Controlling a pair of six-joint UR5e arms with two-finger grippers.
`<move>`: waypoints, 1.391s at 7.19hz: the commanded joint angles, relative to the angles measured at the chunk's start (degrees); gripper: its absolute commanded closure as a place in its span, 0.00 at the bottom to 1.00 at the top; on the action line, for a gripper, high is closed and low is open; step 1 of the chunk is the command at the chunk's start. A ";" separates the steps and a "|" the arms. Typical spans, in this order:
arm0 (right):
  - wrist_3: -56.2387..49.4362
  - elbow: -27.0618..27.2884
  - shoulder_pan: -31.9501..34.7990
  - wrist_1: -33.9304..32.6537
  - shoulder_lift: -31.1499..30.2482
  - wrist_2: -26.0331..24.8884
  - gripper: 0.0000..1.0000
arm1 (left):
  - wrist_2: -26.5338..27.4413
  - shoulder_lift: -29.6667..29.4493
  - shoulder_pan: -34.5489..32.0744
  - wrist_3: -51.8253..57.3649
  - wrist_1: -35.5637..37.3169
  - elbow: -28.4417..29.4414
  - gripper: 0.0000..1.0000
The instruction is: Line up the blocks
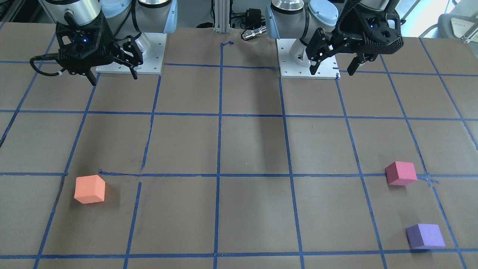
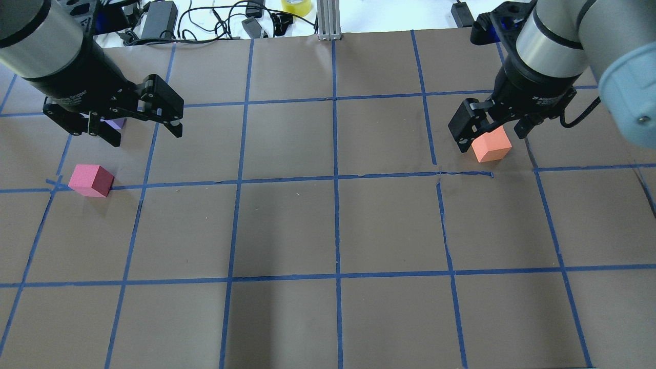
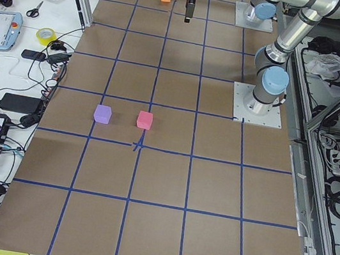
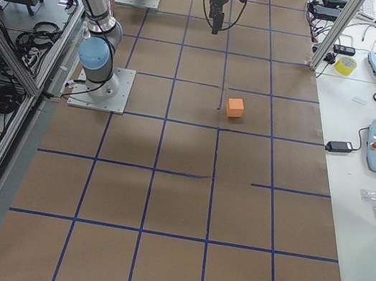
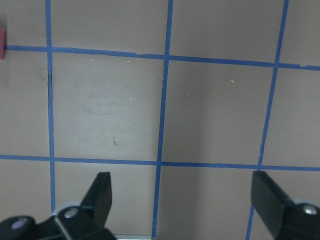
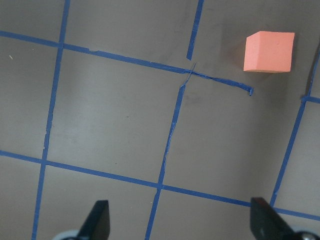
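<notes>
Three apart, orange block [image 1: 89, 189], pinkish-red block [image 1: 401, 173], purple block [image 1: 425, 236], wrist lettering [image 2: 72, 97] blurred

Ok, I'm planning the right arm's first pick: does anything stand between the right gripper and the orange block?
Nothing visible does. The right gripper hangs open, and between it and the orange block lies only the table with flat blue tape lines.

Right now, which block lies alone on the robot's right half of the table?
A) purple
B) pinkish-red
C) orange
C: the orange block sits by itself on that half, while the pink block and purple block lie near each other on the other half.
</notes>
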 commanded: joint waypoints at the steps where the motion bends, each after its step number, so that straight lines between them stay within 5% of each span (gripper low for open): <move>1: 0.01 0.03 0.00 0.09 0.02 -0.25 0.00 | 0.00 -0.01 0.26 1.08 0.13 0.05 0.00; 10: 12.04 0.11 0.09 0.97 0.72 -0.07 0.00 | 0.00 0.34 0.18 1.17 1.71 -1.01 0.00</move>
